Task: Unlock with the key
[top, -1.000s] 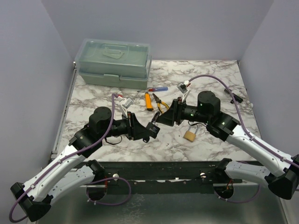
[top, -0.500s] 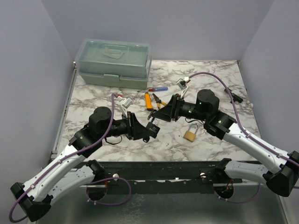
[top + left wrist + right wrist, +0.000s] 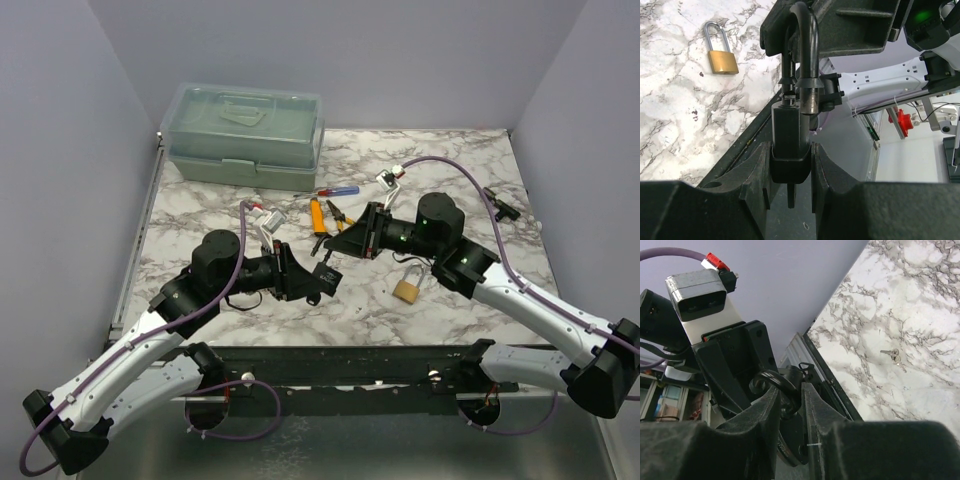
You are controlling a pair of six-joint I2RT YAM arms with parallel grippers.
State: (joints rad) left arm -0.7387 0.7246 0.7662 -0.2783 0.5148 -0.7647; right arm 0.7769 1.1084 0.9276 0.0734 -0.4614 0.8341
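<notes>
- Currently, on my left arm, the left gripper [image 3: 790,160] has its jaws clamped on the body of a black padlock [image 3: 787,135], one pad flat on each side.
- From those jaws the padlock stands upright, its curved shackle [image 3: 805,45] rising away from the fingertips towards the other arm.
- One shackle leg ends in a notched tip just beside the top of the body; I cannot tell whether that leg is seated or free.
- On my right arm, the right gripper [image 3: 789,390] meets the padlock from the opposite side. Its jaws are drawn in on the shackle loop, one finger against each side of it.
- In the overhead view the two grippers sit nose to nose, with the padlock bridging the gap between them.
- A small silver key [image 3: 892,355] lies flat on the marble table [image 3: 450,170], well apart from the right jaws and held by neither gripper.
- A brass padlock [image 3: 405,290] lies on the table out beyond the left jaws and to one side, near the right arm and touching neither gripper.
- Further out past both sets of jaws are yellow-handled pliers [image 3: 345,222], a red and blue screwdriver [image 3: 335,190] and a pale green toolbox [image 3: 245,135] with its lid down.
</notes>
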